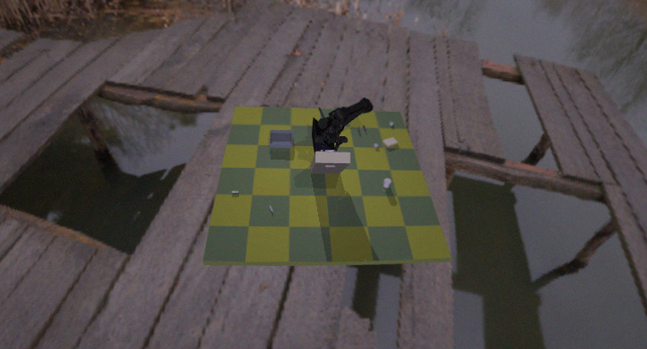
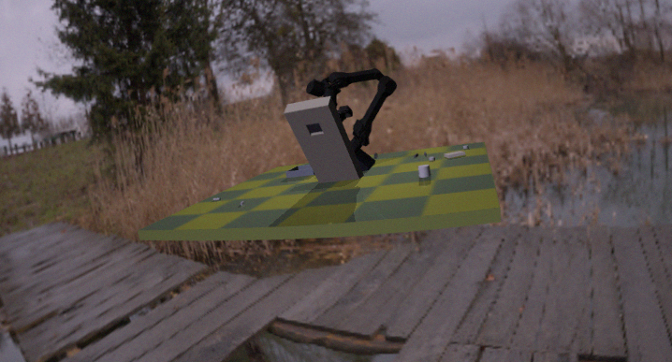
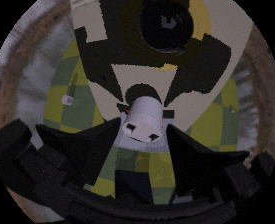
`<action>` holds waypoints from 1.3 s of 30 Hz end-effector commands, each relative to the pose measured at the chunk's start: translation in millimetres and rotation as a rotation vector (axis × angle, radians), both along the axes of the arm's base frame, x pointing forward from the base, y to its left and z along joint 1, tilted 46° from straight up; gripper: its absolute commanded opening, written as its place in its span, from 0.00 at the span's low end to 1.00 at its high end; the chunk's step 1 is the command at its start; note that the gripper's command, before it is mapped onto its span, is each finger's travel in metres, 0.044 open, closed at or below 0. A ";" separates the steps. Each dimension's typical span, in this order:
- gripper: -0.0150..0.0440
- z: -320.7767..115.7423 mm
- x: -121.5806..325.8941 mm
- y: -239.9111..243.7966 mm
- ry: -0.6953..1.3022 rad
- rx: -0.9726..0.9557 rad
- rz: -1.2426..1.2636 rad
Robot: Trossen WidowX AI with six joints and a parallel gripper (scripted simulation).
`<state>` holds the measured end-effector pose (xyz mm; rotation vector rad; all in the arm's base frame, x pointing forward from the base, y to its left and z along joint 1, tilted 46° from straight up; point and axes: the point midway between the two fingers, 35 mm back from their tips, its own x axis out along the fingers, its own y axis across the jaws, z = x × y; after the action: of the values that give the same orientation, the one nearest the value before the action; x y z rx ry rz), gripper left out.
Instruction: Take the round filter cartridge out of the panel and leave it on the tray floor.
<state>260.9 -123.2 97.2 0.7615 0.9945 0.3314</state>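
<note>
The pale service panel [image 1: 332, 157] [image 2: 324, 152] [image 3: 223, 20] stands tilted, its working side towards the arm. In the wrist view a whitish cylinder [image 3: 147, 112], apparently the cartridge, stands out from the panel's lower part over a pale ledge. Two small dark slots show on its end face. My gripper [image 3: 144, 124] is open, with one fingertip on each side of that end face and a narrow gap showing at each side. Contact cannot be told. In the top and exterior views the panel hides the cartridge. The blue-grey tray [image 1: 281, 145] [image 2: 299, 173] stands beside the panel.
A black round knob with a yellow ring [image 3: 206, 20] is higher on the panel. A white cylinder [image 1: 387, 183] [image 2: 424, 170] and a flat pale block [image 1: 389, 142] [image 2: 455, 154] stand on the checkered table, with several small items around.
</note>
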 end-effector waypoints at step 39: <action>0.25 53.7 -15.2 -56.4 0.014 0.007 -0.034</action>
<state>252.9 -168.1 141.3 0.7852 0.9981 0.3084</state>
